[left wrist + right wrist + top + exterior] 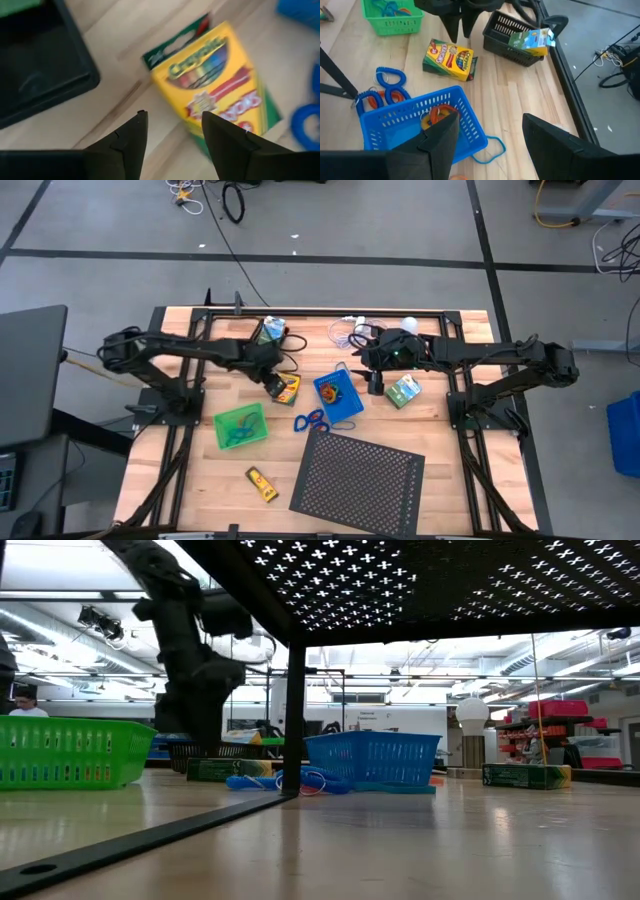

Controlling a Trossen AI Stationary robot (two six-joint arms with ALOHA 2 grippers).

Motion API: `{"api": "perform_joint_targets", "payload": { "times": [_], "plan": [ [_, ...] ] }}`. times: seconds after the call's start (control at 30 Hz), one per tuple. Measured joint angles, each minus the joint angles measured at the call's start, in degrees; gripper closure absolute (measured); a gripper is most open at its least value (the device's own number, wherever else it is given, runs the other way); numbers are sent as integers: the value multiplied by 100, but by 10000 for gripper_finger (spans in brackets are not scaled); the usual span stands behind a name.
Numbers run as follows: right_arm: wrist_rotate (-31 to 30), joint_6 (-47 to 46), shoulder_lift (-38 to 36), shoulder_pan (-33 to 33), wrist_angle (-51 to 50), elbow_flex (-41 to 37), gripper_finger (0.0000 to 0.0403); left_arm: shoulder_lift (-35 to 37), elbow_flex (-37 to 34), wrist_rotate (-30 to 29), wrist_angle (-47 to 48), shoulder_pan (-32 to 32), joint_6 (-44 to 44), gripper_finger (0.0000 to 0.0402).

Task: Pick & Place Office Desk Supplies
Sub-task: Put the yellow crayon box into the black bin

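The yellow-green crayon box (285, 387) lies flat on the wood between the black tray (270, 332) and the blue tray (338, 395). My left gripper (172, 131) hangs open just above the table beside the crayon box (220, 85), on the black tray's side, touching nothing; the right wrist view shows the left gripper (460, 25) pointing down there. My right gripper (490, 137) is open above the blue tray (420, 120), which holds an orange loop (437, 114). A green-white box (535, 40) lies in the black tray (512, 35).
Blue and orange loops (387, 87) lie on the wood beside the blue tray. The green tray (240, 425) stands near the left. A yellow tube (262, 483) and the black perforated sheet (360, 475) lie at the near side. Another green-white box (403, 390) and a white bulb (408, 325) are at the right.
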State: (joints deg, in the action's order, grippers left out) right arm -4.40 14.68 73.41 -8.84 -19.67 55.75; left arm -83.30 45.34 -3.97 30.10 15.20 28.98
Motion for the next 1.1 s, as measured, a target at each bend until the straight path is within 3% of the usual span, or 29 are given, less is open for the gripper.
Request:
{"api": "perform_joint_targets", "payload": {
  "times": [0.17, 0.83, 1.1],
  "plan": [
    [2, 142, 0, 2, -87, 0, 174, -318, 374, -6, 486, 71, -100, 213],
    [182, 231, 0, 88, -145, 0, 174, -956, 587, 631, 78, 296, -233, 205],
    [181, 275, 0, 168, -144, 0, 174, -1088, 588, 1075, -180, 446, -374, 240]
  ]
}}
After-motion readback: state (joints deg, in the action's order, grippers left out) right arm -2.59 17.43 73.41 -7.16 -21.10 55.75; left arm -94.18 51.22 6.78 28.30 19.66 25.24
